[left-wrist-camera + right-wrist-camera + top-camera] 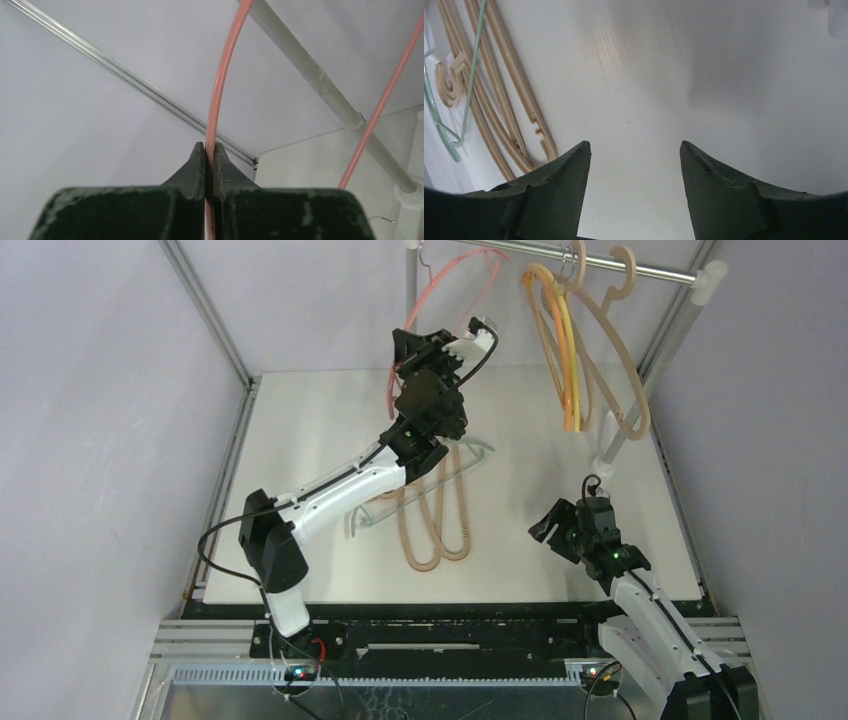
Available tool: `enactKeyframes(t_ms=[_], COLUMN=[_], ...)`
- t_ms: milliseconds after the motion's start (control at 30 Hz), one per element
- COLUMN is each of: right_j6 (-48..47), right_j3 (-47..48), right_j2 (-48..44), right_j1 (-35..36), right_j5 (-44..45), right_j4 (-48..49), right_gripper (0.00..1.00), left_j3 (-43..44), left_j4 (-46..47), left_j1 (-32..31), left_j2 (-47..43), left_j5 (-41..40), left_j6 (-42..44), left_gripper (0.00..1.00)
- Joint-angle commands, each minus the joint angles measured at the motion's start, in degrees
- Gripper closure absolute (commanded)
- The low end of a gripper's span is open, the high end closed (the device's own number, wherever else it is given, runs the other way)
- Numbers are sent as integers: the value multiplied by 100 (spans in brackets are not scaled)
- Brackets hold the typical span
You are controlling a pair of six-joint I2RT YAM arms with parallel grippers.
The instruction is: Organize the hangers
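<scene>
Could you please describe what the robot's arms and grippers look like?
The left arm and right arm have white link shells with black joints and wrist blocks, a small green light on each wrist, and thin black cables looping alongside. The fingers are dark, scuffed wedges tapering to blunt tips.

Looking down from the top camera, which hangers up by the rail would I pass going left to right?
First the pink hanger → then the orange and yellow hangers, bunched together → then the beige hangers.
</scene>
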Motion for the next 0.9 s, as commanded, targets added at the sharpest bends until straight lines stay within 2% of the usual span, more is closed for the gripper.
enactKeyframes(t_ms=[0, 133, 333, 500, 867], right_j6=[-122, -129, -144, -187, -214], right_j3=[35, 54, 71, 67, 33], right_j2=[-5, 13, -35, -78, -84], right_j1=[-73, -97, -136, -196, -282], right_j5=[-50, -104, -118, -117, -167], right_j4=[235, 268, 235, 164, 157], right_gripper=[26, 26, 26, 26, 26], left_j3=[411, 857, 1761, 1980, 2327], left_j4=[340, -16, -1101, -1840, -3190], left_j1=[-38, -18, 44, 94, 134], left_j2=[-187, 56, 457, 646, 886], left_j5=[214, 344, 623, 857, 1319], left_j6=[22, -183, -892, -1500, -2216], left_gripper=[100, 100, 100, 100, 100])
